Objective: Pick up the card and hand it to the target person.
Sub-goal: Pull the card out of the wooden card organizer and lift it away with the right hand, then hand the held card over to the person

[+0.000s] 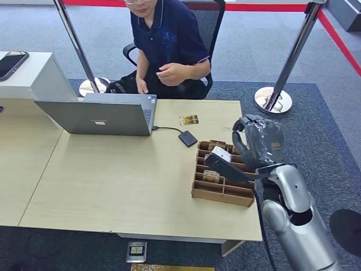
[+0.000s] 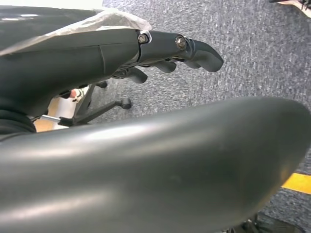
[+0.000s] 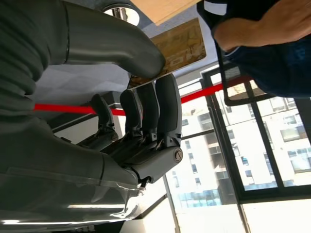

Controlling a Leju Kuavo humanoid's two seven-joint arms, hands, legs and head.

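In the right wrist view my right hand (image 3: 146, 111) pinches a gold-brown card (image 3: 180, 46) between the thumb and the fingers. The head view shows the same right hand (image 1: 257, 141) raised over the far right end of a brown wooden card box (image 1: 221, 192), its back hiding the card. The seated person (image 1: 170, 45) in a dark blue shirt is across the table, one hand held near the chest. My left hand (image 2: 183, 48) hangs over grey carpet with its fingers stretched out and nothing in them.
Another gold card (image 1: 188, 119) lies on the table (image 1: 106, 186) near a small dark device (image 1: 188, 138) wired to a grey laptop (image 1: 102, 116). Two stanchions (image 1: 289, 62) with red tape stand behind. A phone (image 1: 10, 63) lies on a white stand at far left.
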